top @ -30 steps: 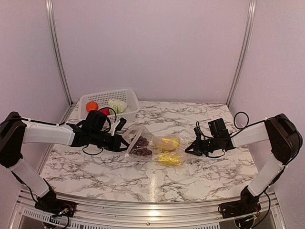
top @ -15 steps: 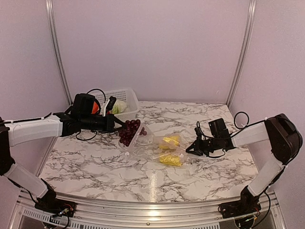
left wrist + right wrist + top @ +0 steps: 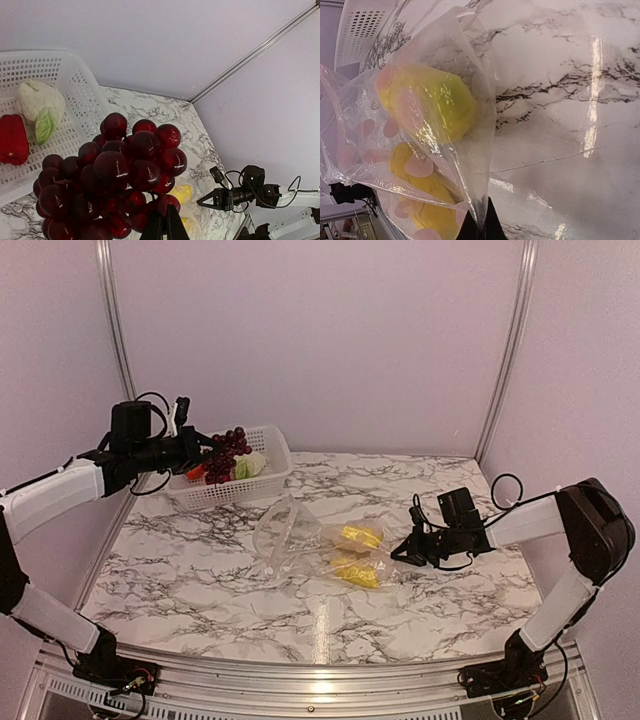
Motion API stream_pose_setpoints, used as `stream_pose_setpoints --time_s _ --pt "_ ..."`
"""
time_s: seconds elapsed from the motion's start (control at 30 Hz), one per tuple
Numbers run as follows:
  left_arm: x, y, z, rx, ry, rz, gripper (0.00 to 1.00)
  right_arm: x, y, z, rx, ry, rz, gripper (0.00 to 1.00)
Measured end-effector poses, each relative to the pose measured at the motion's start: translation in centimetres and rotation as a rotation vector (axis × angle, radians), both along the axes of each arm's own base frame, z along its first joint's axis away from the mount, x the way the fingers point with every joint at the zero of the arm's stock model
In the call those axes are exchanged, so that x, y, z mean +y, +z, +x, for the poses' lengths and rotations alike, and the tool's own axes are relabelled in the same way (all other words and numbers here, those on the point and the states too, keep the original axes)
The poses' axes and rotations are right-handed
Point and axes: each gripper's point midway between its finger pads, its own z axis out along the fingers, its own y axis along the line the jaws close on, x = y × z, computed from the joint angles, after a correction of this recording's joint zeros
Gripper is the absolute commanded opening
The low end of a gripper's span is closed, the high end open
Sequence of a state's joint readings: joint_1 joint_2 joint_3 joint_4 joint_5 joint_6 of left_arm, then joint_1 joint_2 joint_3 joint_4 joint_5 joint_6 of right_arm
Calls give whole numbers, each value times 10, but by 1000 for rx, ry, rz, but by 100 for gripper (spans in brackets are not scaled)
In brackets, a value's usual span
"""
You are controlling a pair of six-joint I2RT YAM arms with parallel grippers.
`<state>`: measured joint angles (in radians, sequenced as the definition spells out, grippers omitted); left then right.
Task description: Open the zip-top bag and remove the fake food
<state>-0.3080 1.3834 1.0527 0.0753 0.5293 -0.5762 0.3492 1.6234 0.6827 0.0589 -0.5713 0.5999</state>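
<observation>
My left gripper (image 3: pixel 205 448) is shut on the stem of the dark purple grapes (image 3: pixel 228 451), held in the air over the white basket (image 3: pixel 260 433); in the left wrist view the grapes (image 3: pixel 120 172) fill the frame above the gripper (image 3: pixel 161 225). The clear zip-top bag (image 3: pixel 300 540) lies on the marble table, mouth open to the left, with two yellow pieces (image 3: pixel 355 555) inside. My right gripper (image 3: pixel 400 550) is shut on the bag's right corner (image 3: pixel 482 212); the yellow pieces (image 3: pixel 432 107) show through the plastic.
The basket holds a white cauliflower (image 3: pixel 40 102), a red piece (image 3: pixel 12 140) and an orange piece, mostly hidden. It stands at the table's back left against the wall. Metal frame posts (image 3: pixel 505 350) rise at the back corners.
My left gripper pulled the grapes out of the bag, lifted them and carried them back left over the basket. The bag's left end still stands open. The right gripper stayed put.
</observation>
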Motion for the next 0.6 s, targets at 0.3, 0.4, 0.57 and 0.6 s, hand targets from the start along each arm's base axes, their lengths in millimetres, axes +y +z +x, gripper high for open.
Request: stream_pose_setpoints --time_s 0.3,0.4,0.57,0.6 --pt "68 23 89 -55 270 32 0 -1 1 1 5 -13 1 0" --pt "88 -8 115 9 342 70 0 -1 1 1 9 -18 4 0" --pt "109 -64 138 127 426 155 0 -1 1 1 11 -20 4 0" --pt "111 -72 140 144 434 167 0 -1 1 1 11 -20 5 0"
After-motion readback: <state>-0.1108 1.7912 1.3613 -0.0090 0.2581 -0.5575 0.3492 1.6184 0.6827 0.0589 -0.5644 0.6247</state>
